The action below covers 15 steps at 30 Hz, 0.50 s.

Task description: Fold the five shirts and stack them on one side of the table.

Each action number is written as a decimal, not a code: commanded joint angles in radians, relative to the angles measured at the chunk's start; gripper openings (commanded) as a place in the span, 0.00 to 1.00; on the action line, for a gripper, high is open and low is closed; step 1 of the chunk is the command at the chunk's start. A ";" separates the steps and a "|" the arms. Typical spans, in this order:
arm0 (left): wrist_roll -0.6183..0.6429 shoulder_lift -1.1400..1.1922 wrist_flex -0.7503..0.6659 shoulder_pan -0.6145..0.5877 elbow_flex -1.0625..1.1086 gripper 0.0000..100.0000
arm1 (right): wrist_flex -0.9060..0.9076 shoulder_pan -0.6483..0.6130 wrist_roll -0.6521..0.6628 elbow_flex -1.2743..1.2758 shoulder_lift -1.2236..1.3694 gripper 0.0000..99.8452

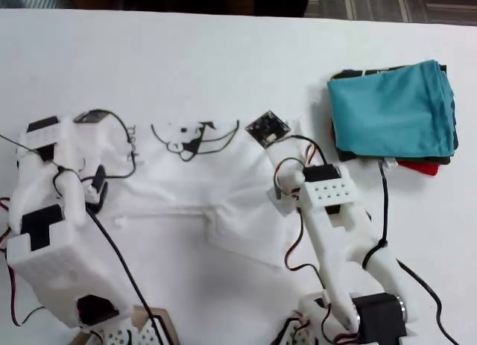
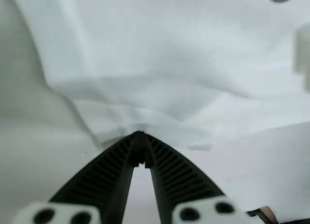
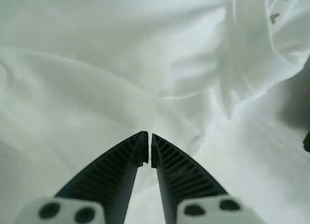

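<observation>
A white shirt with a black drawing near its collar lies spread and partly folded in the middle of the table. My left gripper sits at the shirt's left side. In the left wrist view this gripper is shut, and a bunched fold of the shirt meets its tips. My right gripper rests on the shirt's right edge. Its tips are closed together against the wrinkled cloth.
A stack of folded shirts, teal on top with black and red beneath, lies at the right of the white table. Cables trail from both arms across the shirt's sides. The small black camera board of my right arm is by the shirt's right shoulder.
</observation>
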 commanded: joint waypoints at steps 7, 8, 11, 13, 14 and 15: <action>-0.012 -0.061 0.150 -0.012 -0.116 0.03 | 0.050 -0.005 0.006 -0.003 -0.050 0.02; -0.012 -0.061 0.178 -0.012 -0.147 0.03 | 0.053 -0.005 0.008 -0.002 -0.047 0.02; -0.009 -0.061 0.258 -0.011 -0.255 0.03 | 0.061 -0.033 0.009 0.029 -0.054 0.02; -0.003 -0.060 0.293 -0.011 -0.325 0.03 | 0.059 -0.085 0.009 0.074 -0.054 0.02; -0.003 -0.058 0.302 -0.009 -0.351 0.03 | 0.058 -0.120 0.009 0.098 -0.054 0.02; -0.002 -0.057 0.302 -0.009 -0.372 0.03 | 0.058 -0.154 0.009 0.118 -0.056 0.02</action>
